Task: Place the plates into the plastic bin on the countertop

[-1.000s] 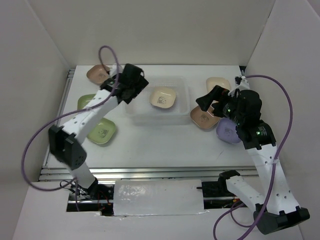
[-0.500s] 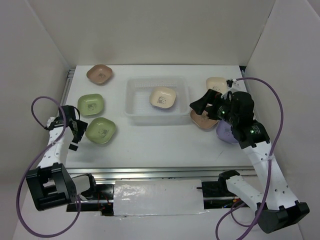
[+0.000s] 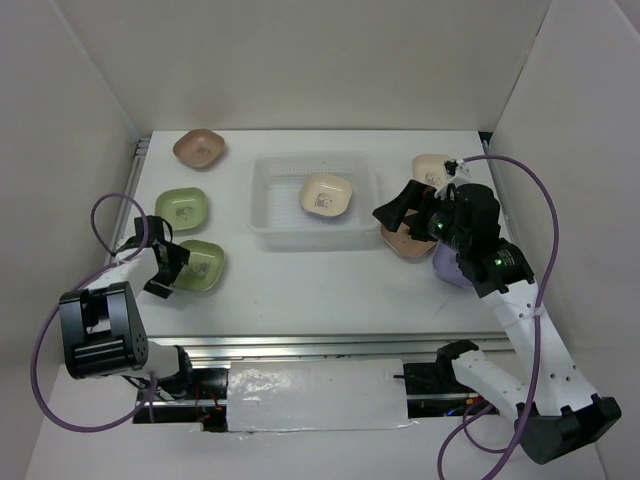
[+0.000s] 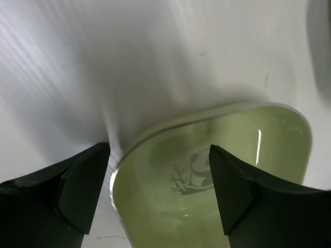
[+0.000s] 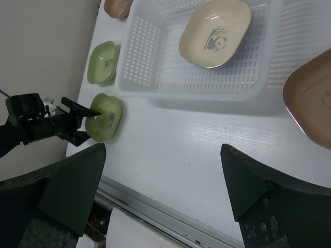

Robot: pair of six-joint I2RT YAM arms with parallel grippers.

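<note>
White walls box in the white worktop (image 3: pixel 320 285), and on it your left fingers (image 4: pixel 83 188) stand spread, one to each side of a corner of the near green plate (image 4: pixel 181 173), its rim between them and not yet pinched. That is the change: a second ago the left gripper (image 3: pixel 165 265) was up by the left wall of the plastic bin (image 3: pixel 268 218), and it has since swung to the lower left of the overhead view, so you look lined up for the next pick. The right gripper (image 3: pixel 400 212), fingers wide apart and empty, has edged a little leftward and hangs over the brownish-pink plate (image 3: pixel 398 242) just right of the bin. Farther out, one cream plate (image 3: pixel 326 194) lies inside the bin. The second green plate (image 3: pixel 182 208), the far brownish-pink plate (image 3: pixel 199 148), the outer cream plate (image 3: pixel 433 167) and the purple plate (image 3: pixel 452 268) wait on the worktop, so most of the job looks undone. No brand or lettering is legible. The plates seen closely bear only a dark panda print.
</note>
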